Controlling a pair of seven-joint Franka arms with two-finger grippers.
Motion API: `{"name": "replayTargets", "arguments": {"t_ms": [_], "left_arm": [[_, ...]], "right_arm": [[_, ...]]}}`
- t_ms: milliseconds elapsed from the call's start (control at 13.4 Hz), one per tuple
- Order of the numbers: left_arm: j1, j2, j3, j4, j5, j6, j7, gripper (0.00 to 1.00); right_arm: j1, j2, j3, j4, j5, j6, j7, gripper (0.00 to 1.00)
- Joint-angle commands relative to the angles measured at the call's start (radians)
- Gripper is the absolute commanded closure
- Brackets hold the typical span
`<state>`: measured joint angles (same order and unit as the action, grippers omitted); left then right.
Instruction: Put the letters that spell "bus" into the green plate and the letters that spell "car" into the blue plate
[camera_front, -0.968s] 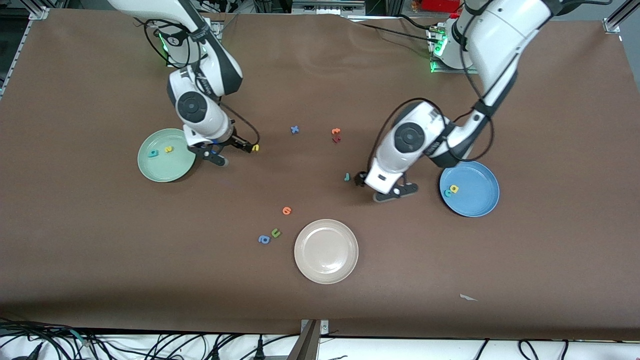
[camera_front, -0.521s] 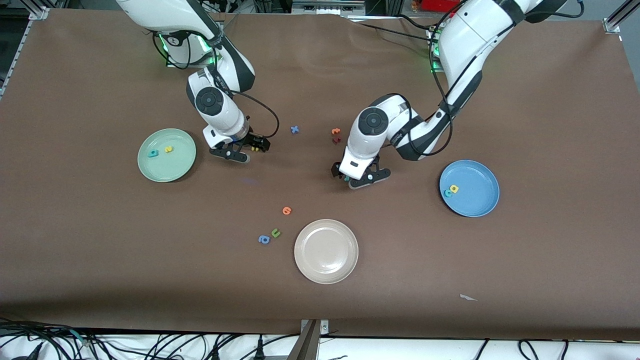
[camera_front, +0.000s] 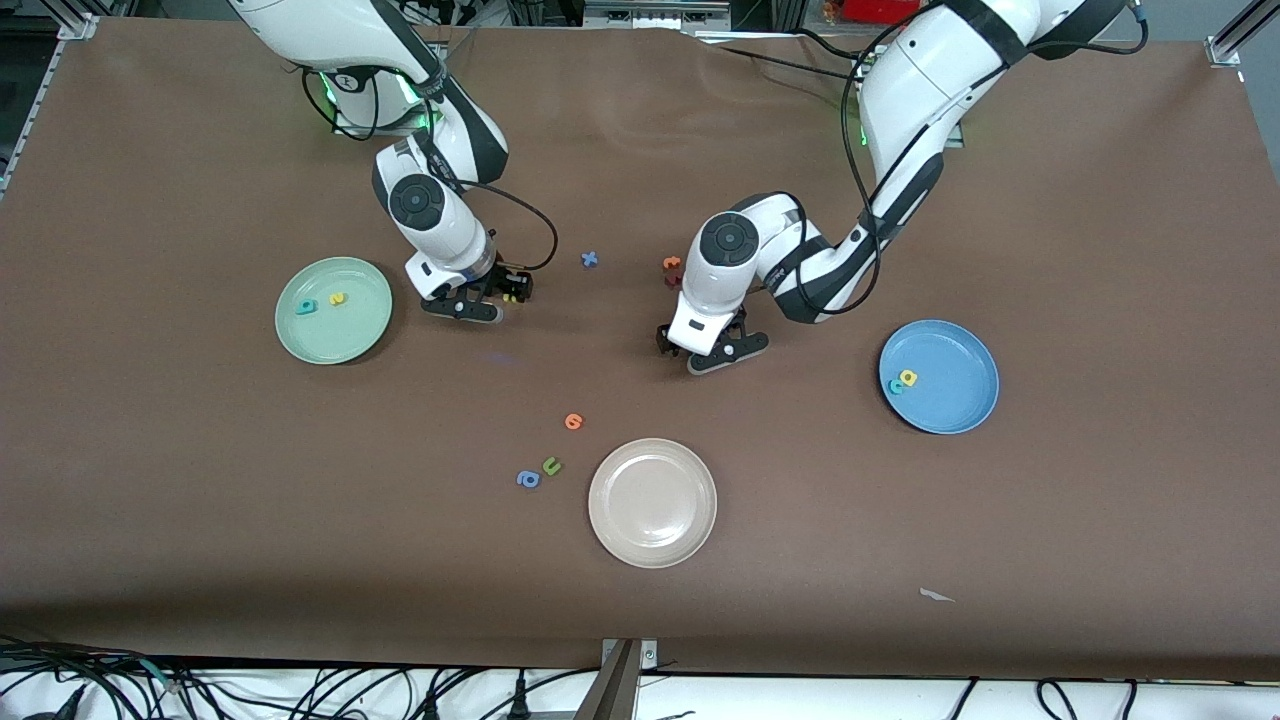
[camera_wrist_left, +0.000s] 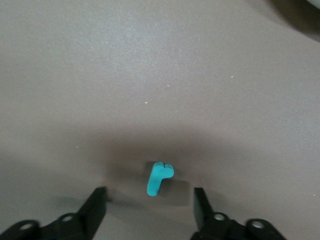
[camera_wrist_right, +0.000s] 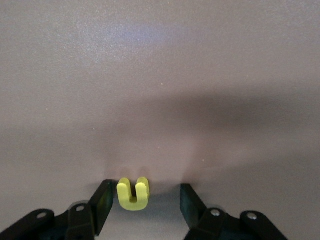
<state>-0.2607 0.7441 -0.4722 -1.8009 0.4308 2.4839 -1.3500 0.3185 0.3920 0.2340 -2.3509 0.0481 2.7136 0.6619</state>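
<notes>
A teal "r" (camera_wrist_left: 160, 178) lies flat on the brown table between the spread fingers of my left gripper (camera_wrist_left: 148, 202), with a gap on each side. In the front view the left gripper (camera_front: 697, 350) hides it. A yellow "u" (camera_wrist_right: 133, 193) lies between the fingers of my right gripper (camera_wrist_right: 145, 202), close against one finger and well apart from the other. The right gripper (camera_front: 495, 298) is low beside the green plate (camera_front: 345, 340), which holds a teal letter (camera_front: 306, 306) and a yellow letter (camera_front: 338, 298). The blue plate (camera_front: 950, 410) holds a yellow letter (camera_front: 908, 377) and a teal letter (camera_front: 896, 386).
A cream plate (camera_front: 652, 545) sits nearer the front camera. An orange letter (camera_front: 573, 421), a green "u" (camera_front: 551, 465) and a blue "a" (camera_front: 527, 479) lie beside it. A blue "x" (camera_front: 590, 259) and orange and dark red letters (camera_front: 672, 270) lie between the arms. A paper scrap (camera_front: 935, 596) lies near the front edge.
The left gripper has moved away from the blue plate and come down over the teal "r". The right gripper has moved away from the green plate's rim and now straddles the yellow "u".
</notes>
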Motion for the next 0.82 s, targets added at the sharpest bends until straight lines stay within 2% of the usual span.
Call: {"name": "replayTargets", "arguments": {"t_ms": [0,223,298,521,745], "left_arm": [[-0.018,0.021,0.014,0.041,0.032,0.000,-0.026,0.42],[-0.018,0.031,0.014,0.060,0.032,-0.008,-0.026,0.65],[-0.018,0.032,0.015,0.060,0.034,-0.008,-0.026,0.66],[-0.029,0.040,0.029,0.060,0.036,-0.008,-0.028,0.76],[-0.031,0.040,0.037,0.060,0.037,-0.008,-0.026,0.84]], "right_arm": [[-0.006,-0.009,0.004,-0.019,-0.002,0.014,-0.016,0.65],[-0.006,-0.009,0.004,-0.019,-0.001,0.011,-0.015,0.82],[-0.006,-0.010,0.002,-0.018,-0.001,0.005,-0.012,0.87],[-0.007,-0.054,-0.013,-0.011,0.003,-0.081,-0.015,0.91],[-0.007,-0.139,-0.087,-0.010,0.001,-0.231,-0.076,0.91]]}}
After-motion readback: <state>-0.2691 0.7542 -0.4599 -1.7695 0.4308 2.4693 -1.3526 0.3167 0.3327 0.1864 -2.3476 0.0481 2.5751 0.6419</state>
